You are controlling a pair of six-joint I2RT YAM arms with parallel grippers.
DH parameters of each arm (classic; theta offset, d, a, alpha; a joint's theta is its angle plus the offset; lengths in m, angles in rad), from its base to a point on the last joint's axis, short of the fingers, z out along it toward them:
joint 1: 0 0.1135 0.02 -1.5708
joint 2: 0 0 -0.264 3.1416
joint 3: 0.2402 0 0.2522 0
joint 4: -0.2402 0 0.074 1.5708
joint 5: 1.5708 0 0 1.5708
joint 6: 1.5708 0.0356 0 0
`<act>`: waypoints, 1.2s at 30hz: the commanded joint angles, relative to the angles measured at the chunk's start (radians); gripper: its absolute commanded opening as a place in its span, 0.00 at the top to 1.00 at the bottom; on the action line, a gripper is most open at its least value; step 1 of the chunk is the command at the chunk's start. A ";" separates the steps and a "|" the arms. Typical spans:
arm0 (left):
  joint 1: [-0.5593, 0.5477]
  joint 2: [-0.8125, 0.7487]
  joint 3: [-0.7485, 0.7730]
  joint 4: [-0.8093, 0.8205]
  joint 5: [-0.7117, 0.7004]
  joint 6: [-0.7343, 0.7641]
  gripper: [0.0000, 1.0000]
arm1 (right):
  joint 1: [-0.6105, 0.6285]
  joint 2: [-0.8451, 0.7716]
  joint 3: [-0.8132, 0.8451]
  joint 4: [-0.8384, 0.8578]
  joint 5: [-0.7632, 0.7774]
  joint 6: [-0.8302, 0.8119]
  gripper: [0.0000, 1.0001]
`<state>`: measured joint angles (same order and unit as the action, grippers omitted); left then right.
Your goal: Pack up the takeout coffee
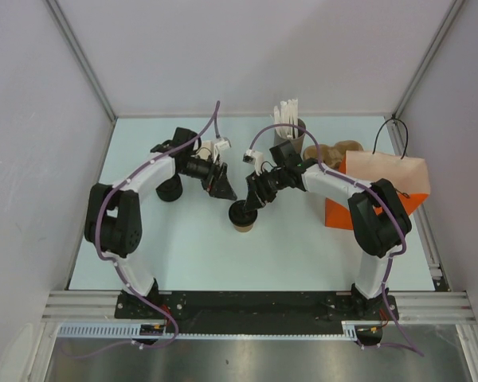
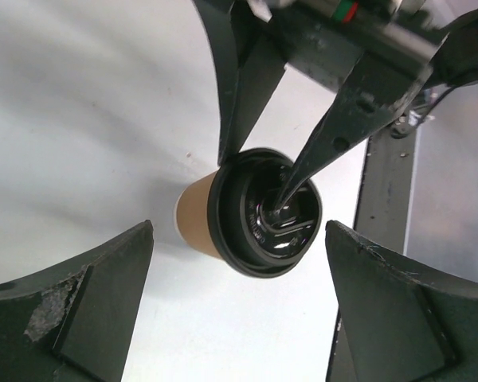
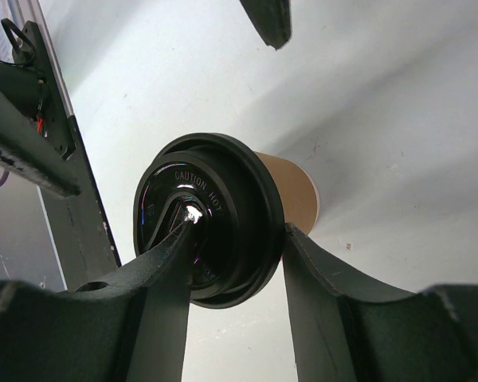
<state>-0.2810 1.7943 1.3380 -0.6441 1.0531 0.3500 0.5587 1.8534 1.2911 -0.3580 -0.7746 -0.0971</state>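
Note:
The takeout coffee (image 1: 243, 216), a small tan cup with a black lid, stands on the white table near the middle. My right gripper (image 1: 255, 199) is closed on its lid: in the right wrist view one finger rests in the lid's centre (image 3: 175, 239) and the other presses the rim's outer edge (image 3: 303, 255). The cup (image 3: 291, 191) shows behind the lid. My left gripper (image 1: 221, 187) hovers open just left of the cup. In the left wrist view the cup (image 2: 195, 219) lies between and beyond its wide-spread fingers (image 2: 103, 294), with the right arm's fingers (image 2: 334, 135) on the lid.
An orange paper bag (image 1: 382, 187) stands open at the right. Lidless tan cups (image 1: 323, 151) and a holder of white stirrers (image 1: 289, 123) sit at the back. A stack of black lids (image 1: 169, 191) is by the left arm.

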 commanded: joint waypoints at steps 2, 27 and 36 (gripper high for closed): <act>0.005 -0.105 -0.088 0.041 -0.120 0.044 0.07 | -0.008 0.046 -0.012 -0.067 0.129 -0.064 0.54; 0.005 -0.044 -0.223 0.116 -0.119 0.014 0.10 | -0.006 0.050 -0.012 -0.073 0.132 -0.078 0.52; 0.005 0.008 -0.211 0.112 -0.156 -0.011 0.34 | 0.007 0.063 -0.012 -0.079 0.147 -0.092 0.53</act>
<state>-0.2726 1.7596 1.1000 -0.5728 0.9611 0.3267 0.5594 1.8572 1.2949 -0.3614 -0.7746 -0.0978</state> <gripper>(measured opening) 0.716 0.478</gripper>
